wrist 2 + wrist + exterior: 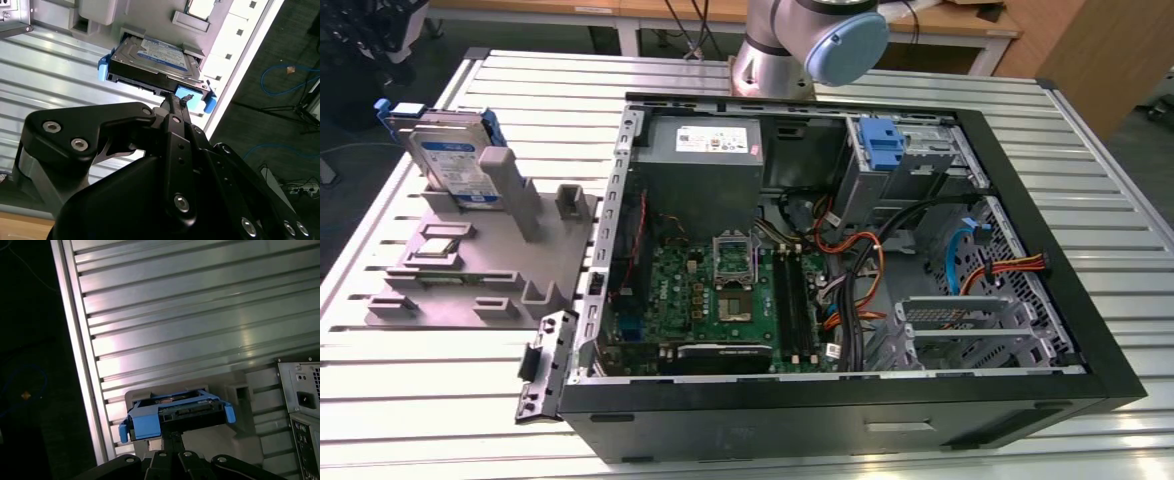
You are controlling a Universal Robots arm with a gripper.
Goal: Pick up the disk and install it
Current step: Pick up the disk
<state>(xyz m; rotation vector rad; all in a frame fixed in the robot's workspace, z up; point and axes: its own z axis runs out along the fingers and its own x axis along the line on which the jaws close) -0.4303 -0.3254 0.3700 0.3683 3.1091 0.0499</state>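
Seeing the disk (454, 160) standing on edge in a slot of the grey fixture (467, 275), on the exterior view's left, with its white-and-blue label turned toward the camera and its blue carrier framing it. Not yet lying in any bay of the computer case (854, 400).

Looking down on the same disk in both wrist views (155, 62) (175, 412), with its upper edge and blue side tabs showing and the grey fixture (240, 440) wrapping its lower part.

Finding the gripper (172, 100) (171, 434) aiming at that upper edge, fingers (175, 117) lying pressed together with no real gap, and gripping nothing. Not being able to tell whether the tips are touching the carrier or hanging apart from it.

Moving outward: resting under the fixture, the ribbed metal table (440, 420) (200, 315) (45, 65). Sitting just beside the fixture, toward the exterior view's right, the open case, showing a green motherboard (720, 290), a grey power supply (707, 140) with a white sticker, bundled orange and black cables (854, 270), and a narrow blue bracket (883, 145) in the far drive cage. Leaning against the case's near corner, a black latch piece (540, 365). Rising behind the case at the table's far edge, the arm's base (801, 45).
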